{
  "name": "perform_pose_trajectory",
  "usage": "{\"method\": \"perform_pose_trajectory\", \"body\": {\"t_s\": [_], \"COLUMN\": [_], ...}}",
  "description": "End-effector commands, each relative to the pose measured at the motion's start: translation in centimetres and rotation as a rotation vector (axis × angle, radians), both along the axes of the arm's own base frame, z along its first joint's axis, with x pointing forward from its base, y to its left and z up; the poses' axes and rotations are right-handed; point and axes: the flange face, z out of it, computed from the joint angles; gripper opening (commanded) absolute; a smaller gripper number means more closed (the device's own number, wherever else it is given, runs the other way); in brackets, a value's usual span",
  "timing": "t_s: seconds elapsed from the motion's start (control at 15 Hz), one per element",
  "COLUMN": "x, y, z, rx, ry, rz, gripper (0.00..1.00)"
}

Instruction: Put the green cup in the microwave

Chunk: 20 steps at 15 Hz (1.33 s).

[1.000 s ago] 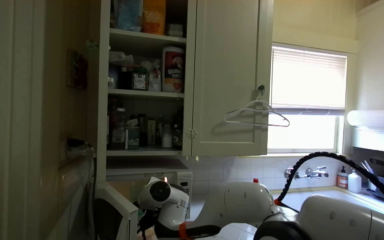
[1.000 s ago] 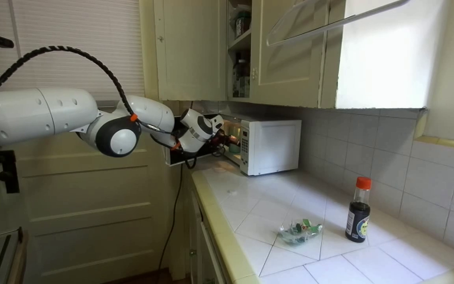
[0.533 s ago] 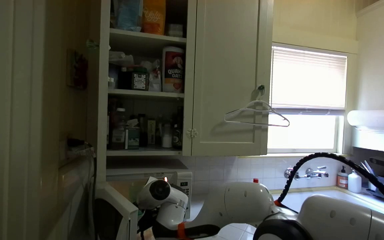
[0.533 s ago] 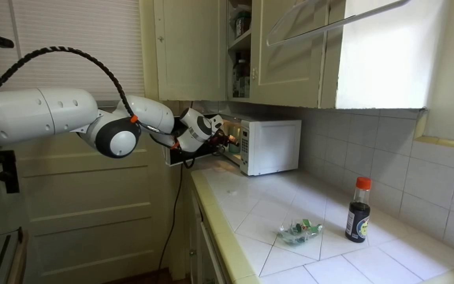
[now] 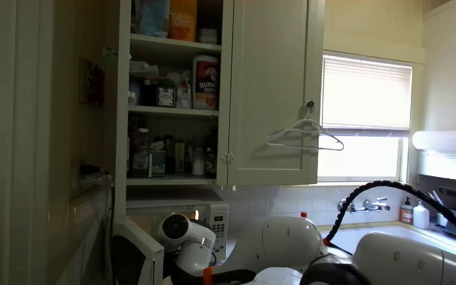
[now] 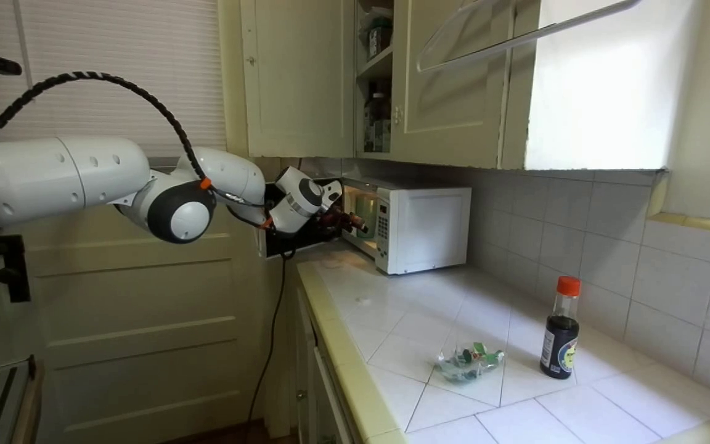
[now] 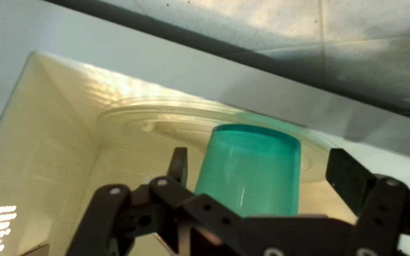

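And there's the green cup (image 7: 251, 170), inside the microwave (image 6: 426, 228), its base on the glass plate (image 7: 133, 121) as far as the wrist view shows; the gripper (image 7: 258, 163) hides its other end. The fingers (image 7: 347, 177) are spread wide, one on each side of the cup, a gap showing along both, nothing pinched. By my reading the placing is done and this is the exit: back out, leave the cup behind.

Now, how to do it cleanly! Hold that spread and draw straight back along the fingers, slow, level, no twisting. The finger on the left of the wrist view runs closer to the cup, so a slight shift to even up the gaps would buy safety. Swing too early and a finger could catch the cup, tip it or drag the plate round. Mind the door (image 5: 149, 245) as well, hanging open beside the arm (image 6: 188, 221); get well out before any sideways sweep.

And against half a second ago? The arm is backing off! In both exterior views its end has shifted, and in an exterior view more of the button panel (image 5: 219, 233) peeps out past it. The door hasn't budged, nor has the bottle (image 6: 558, 336) on the counter (image 6: 392, 333).
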Motion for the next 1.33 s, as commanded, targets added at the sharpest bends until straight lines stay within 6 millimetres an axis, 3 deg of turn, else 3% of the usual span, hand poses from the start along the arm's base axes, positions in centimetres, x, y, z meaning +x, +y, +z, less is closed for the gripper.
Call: {"method": "perform_pose_trajectory", "body": {"t_s": [0.0,0.33,0.93,1.27], "x": [-0.5,-1.4,-2.1,-3.8], "y": [1.1,3.2,1.9,1.0], "z": [-0.3,0.1,0.4,1.1], "rx": [-0.016,-0.031,-0.204,-0.245], "ry": [0.048,0.068,0.171,0.162], "rz": [-0.084,-0.031,-0.011,-0.13], "gripper": [1.0,1.0,1.0,1.0]}}
